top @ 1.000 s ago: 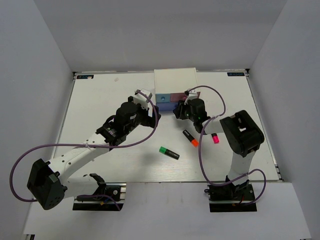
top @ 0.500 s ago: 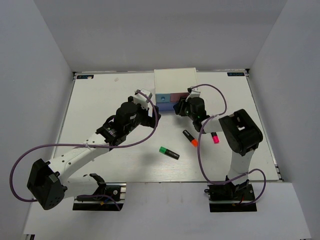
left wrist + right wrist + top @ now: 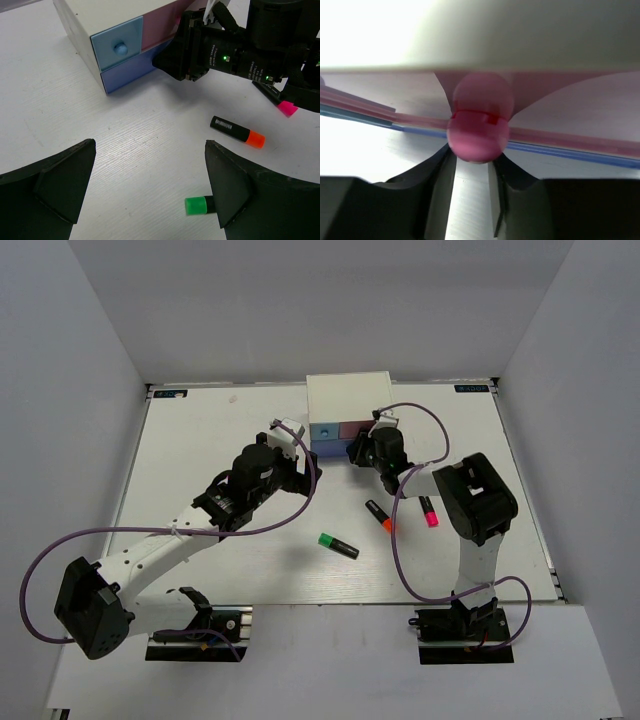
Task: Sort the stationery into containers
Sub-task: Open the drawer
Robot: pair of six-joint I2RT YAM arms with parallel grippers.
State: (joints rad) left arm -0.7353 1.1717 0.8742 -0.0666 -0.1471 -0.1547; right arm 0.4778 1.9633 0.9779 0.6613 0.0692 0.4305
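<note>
The white box point(image 3: 348, 398) stands at the table's far edge with a light blue drawer point(image 3: 117, 47), a pink drawer point(image 3: 160, 27) and a periwinkle drawer point(image 3: 127, 75). My right gripper point(image 3: 358, 448) is at the pink drawer's front, its fingers closed narrowly about the pink knob point(image 3: 479, 131). My left gripper point(image 3: 150, 145) is open and empty, hovering above the table left of the green highlighter point(image 3: 338, 545). The orange highlighter point(image 3: 380, 515) and the pink-red highlighter point(image 3: 429, 512) lie on the table near the right arm. The pink cylinder and silver piece are out of view.
The table mat's far edge meets the grey back wall behind the box. Purple cables point(image 3: 405, 540) loop off both arms over the table. The right arm's body point(image 3: 478, 500) stands right of the orange and pink-red highlighters.
My right gripper has moved forward, closer against the box's pink drawer front. The left arm and the highlighters have not moved.
</note>
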